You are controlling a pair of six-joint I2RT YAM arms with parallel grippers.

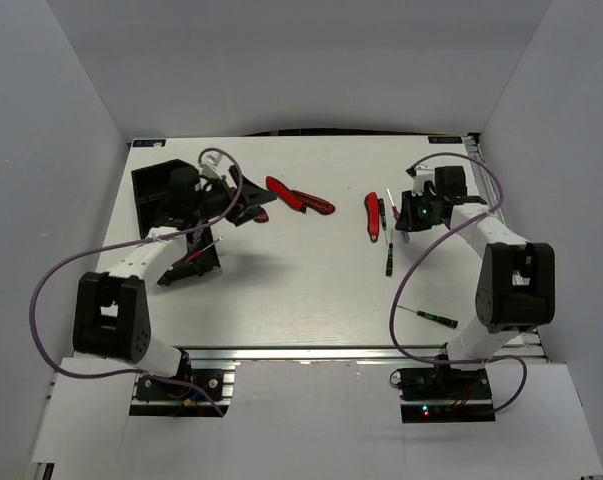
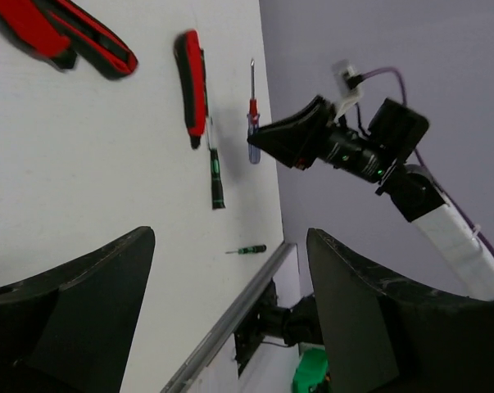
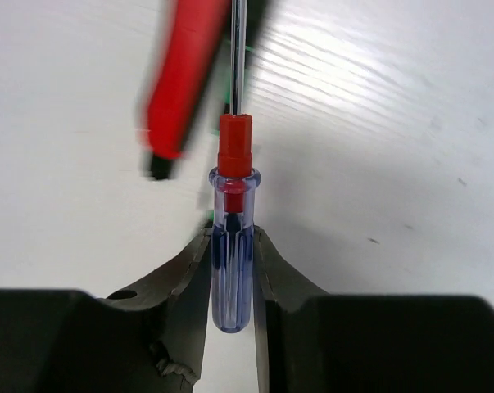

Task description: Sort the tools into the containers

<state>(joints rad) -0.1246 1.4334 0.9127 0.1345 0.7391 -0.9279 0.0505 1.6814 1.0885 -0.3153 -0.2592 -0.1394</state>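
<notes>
R arm stretched fwd; R tool pinching red-blue screwdriver.

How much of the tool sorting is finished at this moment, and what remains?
Little looks done: one bin on the left seems to hold something red. In hand: the right gripper is shut on the red-blue screwdriver; the left gripper is open and empty. Left on the table: the red knives and three black-green screwdrivers.
</notes>
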